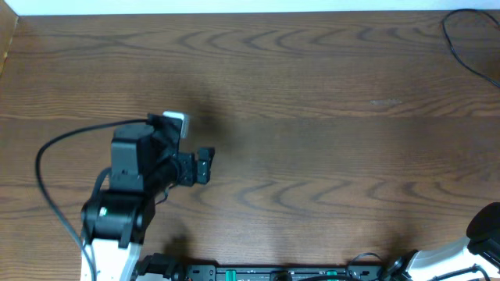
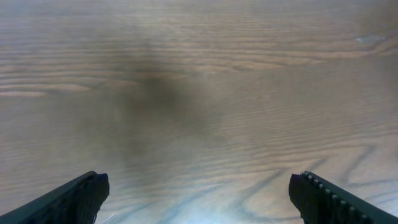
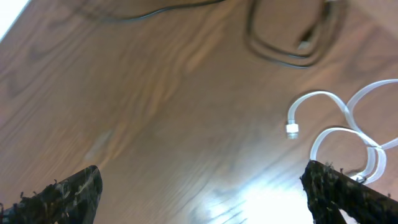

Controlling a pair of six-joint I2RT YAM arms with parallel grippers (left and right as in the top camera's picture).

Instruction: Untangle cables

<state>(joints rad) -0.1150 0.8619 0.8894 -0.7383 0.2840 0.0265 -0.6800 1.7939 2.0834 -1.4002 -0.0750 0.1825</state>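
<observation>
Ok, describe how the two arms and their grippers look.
The left arm is mostly black and blocky, with a white lower link and a black cable looping off its side. The right arm shows a white link and a black joint. The left gripper is black, with one finger ridged along its inner edge. The right gripper is black with rough, fuzzy-edged fingers.

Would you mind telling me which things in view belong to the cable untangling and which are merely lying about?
Job: white cable with plug end; thin black cable, looped nearby.
Not the job: wooden table; thick black cable running to the left arm.
</observation>
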